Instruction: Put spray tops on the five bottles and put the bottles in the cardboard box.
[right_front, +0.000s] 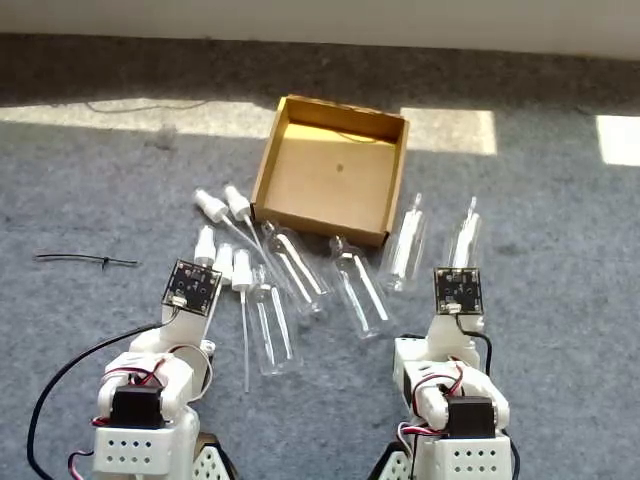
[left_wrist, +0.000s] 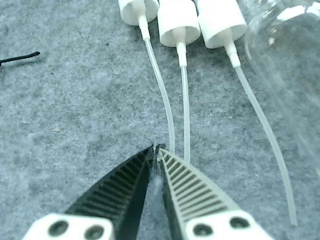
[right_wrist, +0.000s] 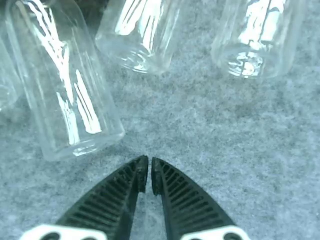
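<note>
The open-topped cardboard box sits on the grey carpet at the back centre. Several clear bottles lie in front of it, among them one near the left arm and one ahead of the right arm. White spray tops with thin dip tubes lie to the box's left. My left gripper is shut, its tips resting beside the tubes of three spray tops. My right gripper is shut and empty, just short of the base of a lying bottle; two more bottles lie beyond.
A black cable tie lies on the carpet at the far left. Bright sun patches fall across the carpet to the left and right of the box's back part. Open carpet stretches to the right of the bottles and at the far left.
</note>
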